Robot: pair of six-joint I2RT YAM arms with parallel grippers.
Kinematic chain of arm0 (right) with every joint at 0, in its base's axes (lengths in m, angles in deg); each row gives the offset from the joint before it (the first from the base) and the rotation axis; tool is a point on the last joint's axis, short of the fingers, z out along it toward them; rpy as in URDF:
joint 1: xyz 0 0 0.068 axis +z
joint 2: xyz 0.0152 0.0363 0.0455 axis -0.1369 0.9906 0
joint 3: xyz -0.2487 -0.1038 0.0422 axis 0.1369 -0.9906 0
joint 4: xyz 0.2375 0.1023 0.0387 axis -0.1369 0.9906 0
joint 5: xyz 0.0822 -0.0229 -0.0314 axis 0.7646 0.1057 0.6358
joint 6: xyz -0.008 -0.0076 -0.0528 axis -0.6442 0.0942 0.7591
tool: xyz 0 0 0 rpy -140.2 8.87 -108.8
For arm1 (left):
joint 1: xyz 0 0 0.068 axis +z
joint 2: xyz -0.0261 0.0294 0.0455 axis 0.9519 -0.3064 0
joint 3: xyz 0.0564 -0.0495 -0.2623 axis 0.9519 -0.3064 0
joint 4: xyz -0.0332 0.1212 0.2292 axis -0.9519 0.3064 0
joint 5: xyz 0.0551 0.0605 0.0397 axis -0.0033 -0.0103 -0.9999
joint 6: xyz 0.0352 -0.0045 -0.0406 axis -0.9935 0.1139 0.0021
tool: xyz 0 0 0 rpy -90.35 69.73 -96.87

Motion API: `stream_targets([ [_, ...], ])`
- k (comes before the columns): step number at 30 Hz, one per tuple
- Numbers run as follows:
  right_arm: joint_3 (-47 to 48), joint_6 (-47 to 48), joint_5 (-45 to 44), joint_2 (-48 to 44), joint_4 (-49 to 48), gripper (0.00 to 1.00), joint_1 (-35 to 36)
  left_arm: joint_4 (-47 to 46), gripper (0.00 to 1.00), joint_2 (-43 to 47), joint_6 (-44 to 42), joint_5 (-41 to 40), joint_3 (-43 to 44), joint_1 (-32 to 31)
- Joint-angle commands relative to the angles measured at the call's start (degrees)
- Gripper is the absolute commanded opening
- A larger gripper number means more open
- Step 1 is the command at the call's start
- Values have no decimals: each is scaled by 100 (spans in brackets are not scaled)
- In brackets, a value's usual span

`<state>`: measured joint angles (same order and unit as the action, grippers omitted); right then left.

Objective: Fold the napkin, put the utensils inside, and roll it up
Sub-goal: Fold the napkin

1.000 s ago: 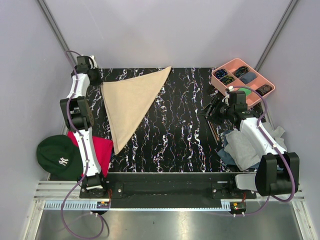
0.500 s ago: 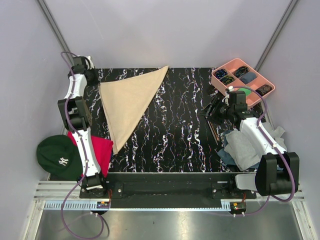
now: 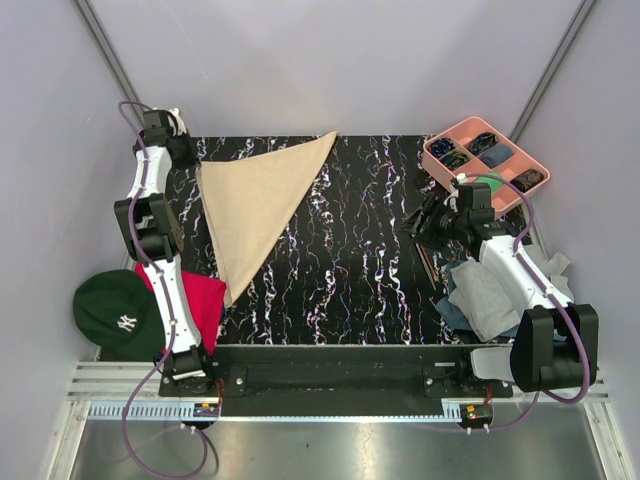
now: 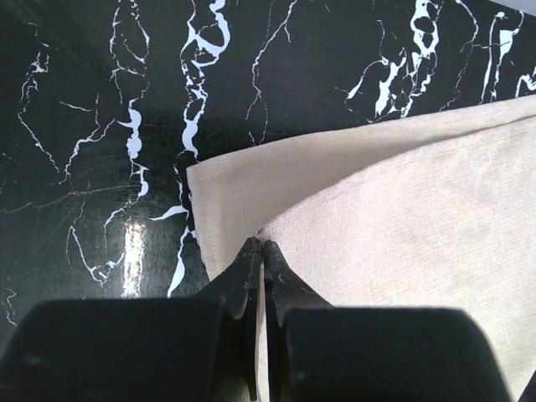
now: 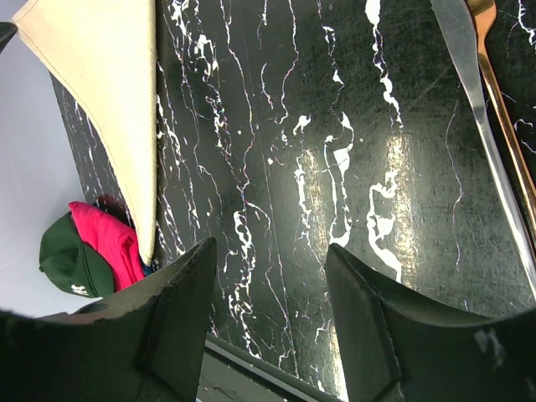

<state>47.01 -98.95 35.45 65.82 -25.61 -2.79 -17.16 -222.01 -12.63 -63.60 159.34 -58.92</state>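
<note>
The black marbled table (image 3: 370, 250) fills the middle of the top view. The napkin (image 3: 255, 205) lies on its left half, folded into a long triangle with one tip at the far edge and another toward the near left.

Clutter sits at the edges. A heap of grey and blue cloths (image 3: 490, 295) lies under the right arm. A red cloth (image 3: 205, 300) is partly hidden behind the left arm, with a green cap (image 3: 118, 312) beside it off the table's left side. A pink tray (image 3: 462, 128) with compartments stands at the far right corner. What it holds is too small to make out.

The left gripper (image 3: 195, 162) is at the napkin's far left corner. From above its fingers cannot be seen, but the left wrist view shows them clenched, pinching the corner of the upper layer, with the lower layer spread just beyond.

The right gripper (image 3: 425, 225) hovers over the table's right side, and its body covers most of the utensils (image 3: 428, 262) from above. The right wrist view shows its jaws apart and holding nothing. It also shows two long pieces lying side by side, cut off by the picture's right edge.
</note>
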Motion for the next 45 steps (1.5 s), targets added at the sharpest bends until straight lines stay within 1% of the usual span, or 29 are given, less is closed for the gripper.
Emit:
stream_targets([
  [1, -40, -53, 32, -111, -65, 64, -34, -130, 0, 455, 97, 231, 258, 39],
  [12, -101, -79, 32, -181, -65, 64, -34, -121, 0, 763, 18, 161, 240, 39],
  [23, -145, -88, 41, -199, -65, 64, -25, -103, 0, 710, -61, 38, 205, 56],
  [39, -110, -53, 14, -41, -56, 64, -25, -244, 0, -370, -35, 46, 644, 179],
  [41, -110, -44, -21, 38, -65, 64, -16, -279, 26, -467, -35, 55, 679, 171],
  [42, -101, -35, -21, 100, -65, 64, -25, -305, 35, -476, -26, 47, 688, 179],
  [43, -93, -35, -21, 135, -109, 64, -25, -314, 57, -477, -9, 38, 688, 179],
  [45, -75, -18, -3, 275, -162, 64, 2, -341, 74, -407, 18, 3, 645, 179],
])
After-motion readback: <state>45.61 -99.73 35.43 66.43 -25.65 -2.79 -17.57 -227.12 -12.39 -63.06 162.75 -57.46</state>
